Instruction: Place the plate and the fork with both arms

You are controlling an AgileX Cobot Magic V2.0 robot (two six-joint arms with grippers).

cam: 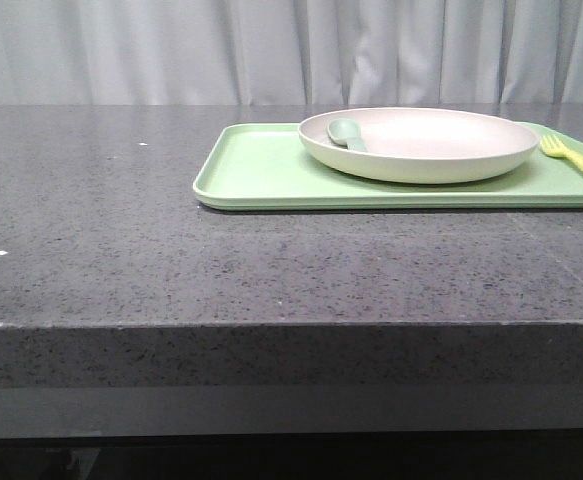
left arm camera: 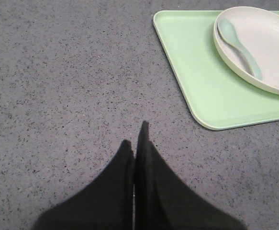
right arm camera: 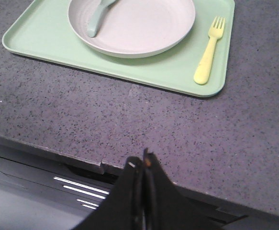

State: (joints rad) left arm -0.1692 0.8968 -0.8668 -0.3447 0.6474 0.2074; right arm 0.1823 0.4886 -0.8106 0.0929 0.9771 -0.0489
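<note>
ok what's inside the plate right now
A pale grey-green spoon lies in the plate, bowl near the edge, handle resting inside the rim. The rest of the plate looks bare. The tray surface under the plate is hidden.

One plate (cam: pixel 421 145), one fork (right arm camera: pixel 208 50), one spoon (cam: pixel 347 134) and one tray (cam: pixel 261 170) are counted on the worktop (cam: pixel 91 220). Two tools are seen, the left tool (left arm camera: pixel 135 143) and the right tool (right arm camera: pixel 141 165).

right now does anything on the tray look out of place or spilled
Nothing spilled or damaged. The spoon lies inside the plate, its handle resting inside the rim, and the fork lies flat on the green tray beside the plate.
</note>
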